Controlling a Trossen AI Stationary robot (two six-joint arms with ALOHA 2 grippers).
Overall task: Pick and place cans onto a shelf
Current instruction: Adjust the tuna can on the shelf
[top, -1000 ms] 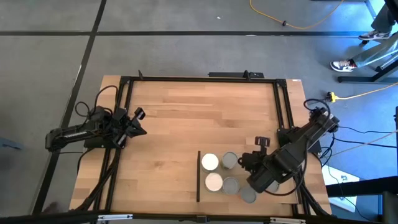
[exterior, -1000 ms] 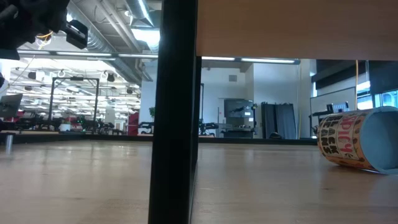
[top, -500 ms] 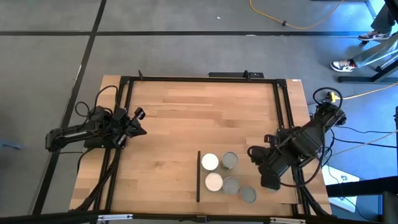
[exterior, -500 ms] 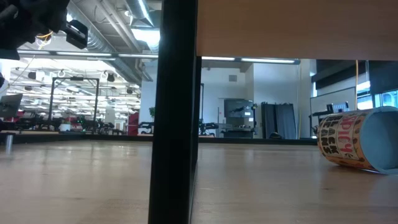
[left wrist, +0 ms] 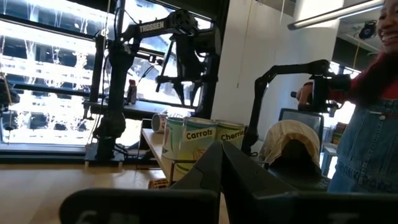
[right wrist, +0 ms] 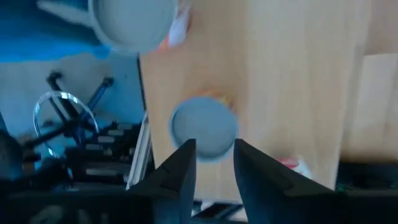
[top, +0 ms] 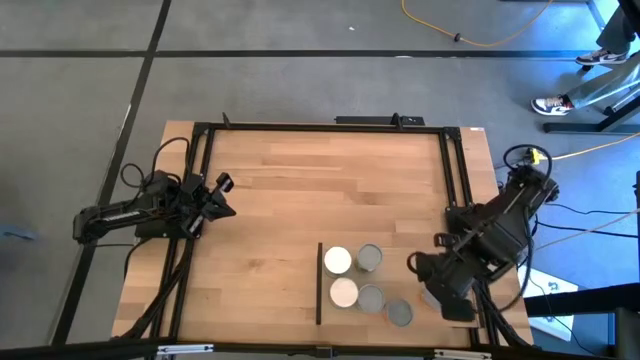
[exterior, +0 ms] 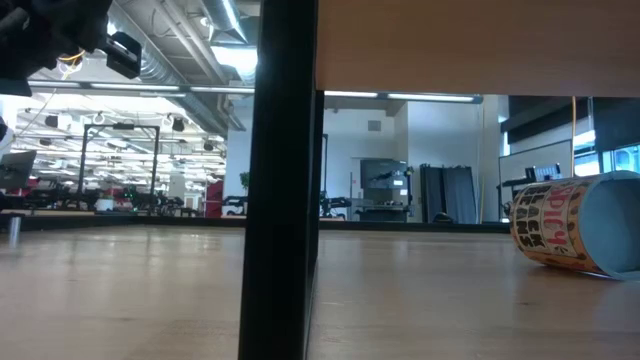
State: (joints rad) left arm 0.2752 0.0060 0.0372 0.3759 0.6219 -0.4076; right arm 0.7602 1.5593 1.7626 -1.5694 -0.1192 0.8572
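As the right gripper [right wrist: 211, 165] hangs unclenched over a can [right wrist: 204, 127] at the shelf [right wrist: 292, 93] edge, a brush could topple it.

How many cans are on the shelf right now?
5 visible: two white-topped cans beside the dark strip, three grey-topped cans further right. The right pincer may hide another.

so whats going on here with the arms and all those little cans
The right gripper hangs with its fingers apart above a short grey-topped metal can near the edge of the flat light-wood shelf board. Five other short metal cans, two of them white-topped, stand grouped on that board. The left gripper waits shut at the table's left side.
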